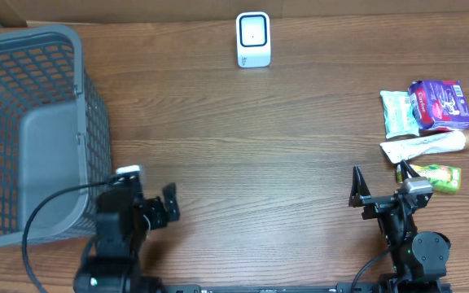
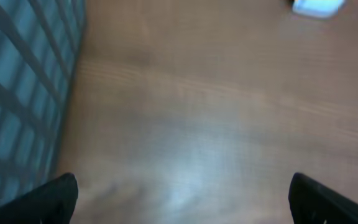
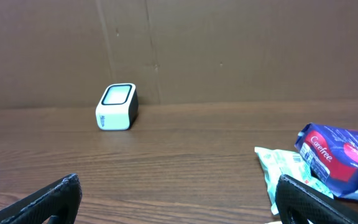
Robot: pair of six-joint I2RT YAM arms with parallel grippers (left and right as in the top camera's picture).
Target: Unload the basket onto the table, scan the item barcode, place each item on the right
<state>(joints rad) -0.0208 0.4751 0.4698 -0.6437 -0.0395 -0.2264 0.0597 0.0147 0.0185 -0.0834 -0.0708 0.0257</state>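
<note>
At the right edge of the tabletop (image 1: 283, 146) lie a purple packet (image 1: 440, 104), a pale pouch (image 1: 396, 114), a white tube (image 1: 422, 146) stretched left-to-right, cap rightward, and a green carton (image 1: 438, 176). Bare wood separates them from the scanner (image 1: 253, 38) at top centre; a grey basket (image 1: 23, 122) fills the left. Both the left claw (image 2: 182, 199) and the right claw (image 3: 176, 193) stand wide, empty.

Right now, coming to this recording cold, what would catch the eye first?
The big gray mesh basket filling the left edge of the table. Next, the small white scanner standing alone at the far middle, and the purple packet, brightest among the other packets huddled at the right edge.
</note>
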